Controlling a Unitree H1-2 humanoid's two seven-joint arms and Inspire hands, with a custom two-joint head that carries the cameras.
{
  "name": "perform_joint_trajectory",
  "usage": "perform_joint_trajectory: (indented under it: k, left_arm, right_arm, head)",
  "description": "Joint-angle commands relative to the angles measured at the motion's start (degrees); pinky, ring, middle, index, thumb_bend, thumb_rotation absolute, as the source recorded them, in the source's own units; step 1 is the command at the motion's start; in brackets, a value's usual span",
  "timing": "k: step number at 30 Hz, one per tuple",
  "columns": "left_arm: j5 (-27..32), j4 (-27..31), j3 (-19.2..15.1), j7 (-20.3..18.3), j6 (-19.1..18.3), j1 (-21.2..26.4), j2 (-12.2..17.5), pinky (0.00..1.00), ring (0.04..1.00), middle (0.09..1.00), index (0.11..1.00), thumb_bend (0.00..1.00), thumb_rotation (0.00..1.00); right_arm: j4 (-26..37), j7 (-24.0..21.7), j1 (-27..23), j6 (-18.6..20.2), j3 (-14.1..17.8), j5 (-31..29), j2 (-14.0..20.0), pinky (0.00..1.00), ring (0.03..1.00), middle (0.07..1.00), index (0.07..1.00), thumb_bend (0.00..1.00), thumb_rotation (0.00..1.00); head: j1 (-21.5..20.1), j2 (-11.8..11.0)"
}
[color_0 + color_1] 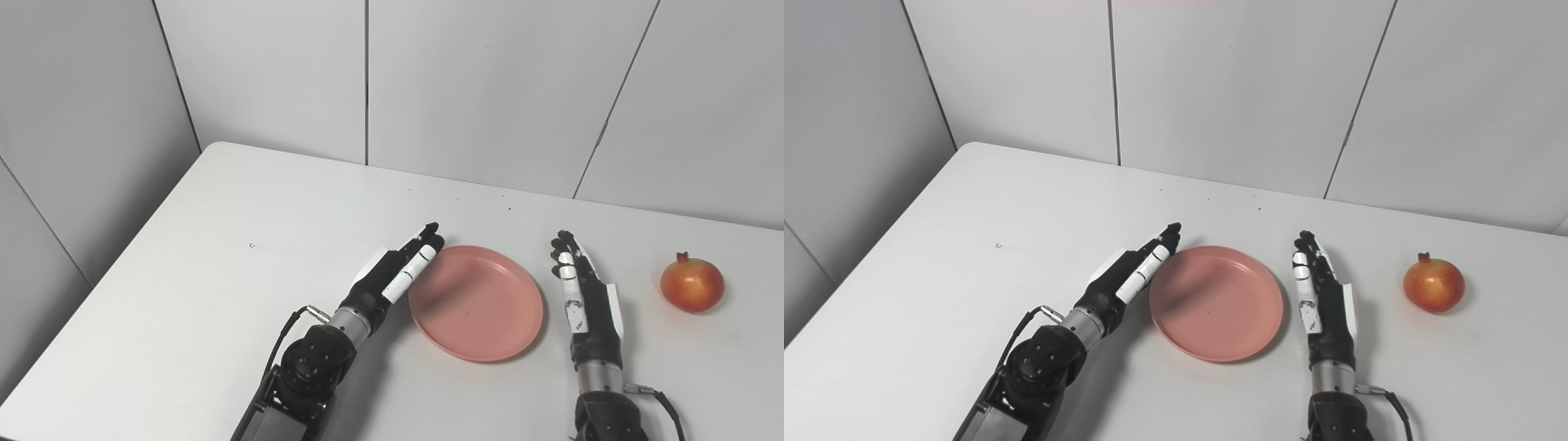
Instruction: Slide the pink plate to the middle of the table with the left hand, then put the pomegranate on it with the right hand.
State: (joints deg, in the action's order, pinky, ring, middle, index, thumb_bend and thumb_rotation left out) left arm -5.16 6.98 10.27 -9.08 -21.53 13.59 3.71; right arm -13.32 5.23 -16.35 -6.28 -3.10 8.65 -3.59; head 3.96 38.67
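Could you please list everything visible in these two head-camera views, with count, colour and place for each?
plate: one, pink, empty, lying flat on the table between the two hands, near the front.
pomegranate: one, red-orange with a small crown on top, standing on the table to the right of the right hand, apart from it.
table: one, white, filling the lower part of both views.
wall panels: pale grey with dark seams, behind and to the left of the table.
left hand: one, black and white, fingers stretched out along the plate's left rim, holding nothing.
right hand: one, black and white, fingers extended, just right of the plate, holding nothing.
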Motion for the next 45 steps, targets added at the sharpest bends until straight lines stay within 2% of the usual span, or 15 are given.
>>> perform_joint_trajectory:
  k: [1, 6, 12, 18, 22, 30, 38, 45]
  left_arm:
    - [-0.09, 1.91, -0.03, -0.18, 0.68, 1.05, 0.21, 0.97, 0.995, 1.000, 0.999, 0.69, 1.00]
    - [-0.30, 1.33, -0.33, -0.10, 1.56, 1.06, 0.55, 0.97, 0.994, 1.000, 0.997, 0.69, 1.00]
    - [0.27, 0.38, -1.47, -0.07, 2.17, 0.74, 1.23, 0.96, 0.991, 1.000, 1.000, 0.70, 1.00]
    - [0.63, -0.55, -2.34, -0.69, 2.99, 0.79, 2.14, 0.96, 0.977, 0.988, 0.995, 0.67, 1.00]
    - [1.47, -0.76, -2.97, -1.15, 3.49, 0.70, 2.58, 0.96, 0.980, 0.990, 0.999, 0.66, 1.00]
    - [2.27, -1.46, -3.37, -1.42, 4.53, 0.65, 3.38, 0.96, 0.977, 0.993, 1.000, 0.66, 1.00]
    - [3.84, -2.65, -4.44, -2.01, 6.38, 0.67, 4.16, 0.98, 0.984, 1.000, 1.000, 0.66, 1.00]
    - [4.10, -3.04, -5.12, -2.16, 6.46, 0.81, 4.85, 0.97, 0.986, 1.000, 1.000, 0.66, 1.00]
  right_arm:
    - [0.22, 0.46, 0.26, -0.26, -0.26, 0.13, -0.60, 0.88, 0.883, 0.873, 0.882, 0.45, 1.00]
    - [-0.25, 0.92, 0.10, -0.72, -0.56, 0.84, -0.82, 0.88, 0.886, 0.881, 0.879, 0.45, 1.00]
    - [-0.45, 1.51, 0.07, -0.82, -0.77, 1.11, -2.10, 0.87, 0.881, 0.879, 0.874, 0.44, 0.99]
    - [-1.07, 2.53, -0.16, -0.69, -1.53, 2.96, -2.72, 0.88, 0.896, 0.889, 0.880, 0.48, 1.00]
    - [-1.47, 3.41, -0.29, -0.96, -1.73, 3.19, -3.36, 0.84, 0.875, 0.872, 0.865, 0.48, 1.00]
    - [-2.59, 5.23, -0.63, -1.08, -2.25, 4.75, -4.00, 0.85, 0.883, 0.870, 0.859, 0.51, 1.00]
    - [-3.73, 6.46, -1.06, -0.78, -2.86, 6.13, -4.54, 0.86, 0.878, 0.868, 0.867, 0.54, 1.00]
    - [-4.78, 7.24, -1.70, -0.54, -3.17, 6.69, -5.30, 0.85, 0.877, 0.874, 0.874, 0.56, 1.00]
  head:
    - [-0.12, -0.10]
    - [-1.34, -0.13]
    - [-4.88, -0.22]
    - [-7.93, -0.32]
    - [-9.09, -0.36]
    - [-10.83, -0.52]
    - [-14.18, -0.90]
    - [-18.00, -1.38]
